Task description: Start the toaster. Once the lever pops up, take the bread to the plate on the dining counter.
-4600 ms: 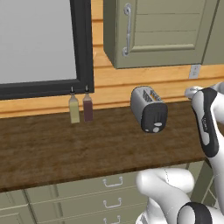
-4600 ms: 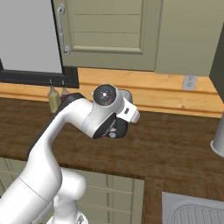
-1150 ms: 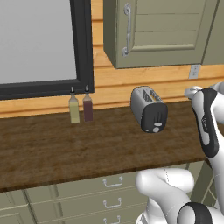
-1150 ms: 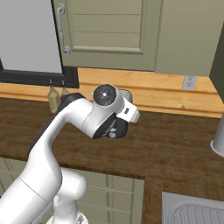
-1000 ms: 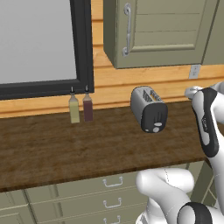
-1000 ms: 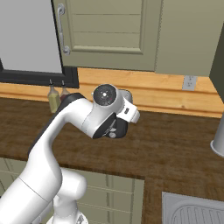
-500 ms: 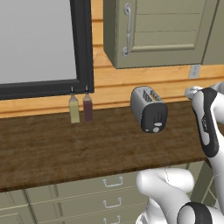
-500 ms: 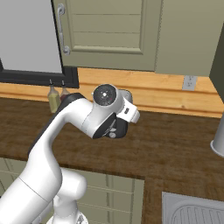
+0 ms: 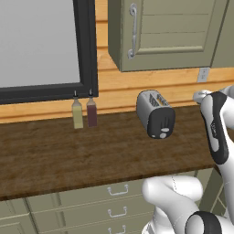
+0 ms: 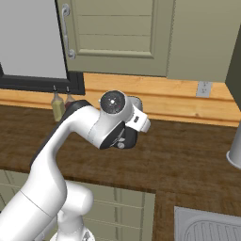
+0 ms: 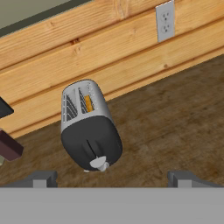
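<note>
The silver-grey toaster (image 11: 89, 127) stands on the dark wood worktop (image 11: 175, 118) by the wooden back wall, its black end panel with the light round knob (image 11: 99, 163) turned toward my hand. The golden bread (image 11: 89, 103) sits down in one slot. I cannot make out the lever on the black panel. My gripper (image 11: 113, 180) hovers in front of the toaster, a short way off, open, with its fingertips (image 11: 41, 179) wide apart and nothing between them. From the base, the toaster (image 9: 155, 114) shows left of my arm (image 9: 215, 132). The plate and the dining counter are out of view.
Two small bottles (image 9: 84, 113) stand under the dark-framed window left of the toaster. A wall outlet (image 9: 203, 74) sits to the right. Upper cabinets (image 9: 169, 32) hang above. A grey vessel (image 10: 234, 150) and a sink (image 10: 207, 226) lie at the right; drawers (image 9: 114, 205) run below.
</note>
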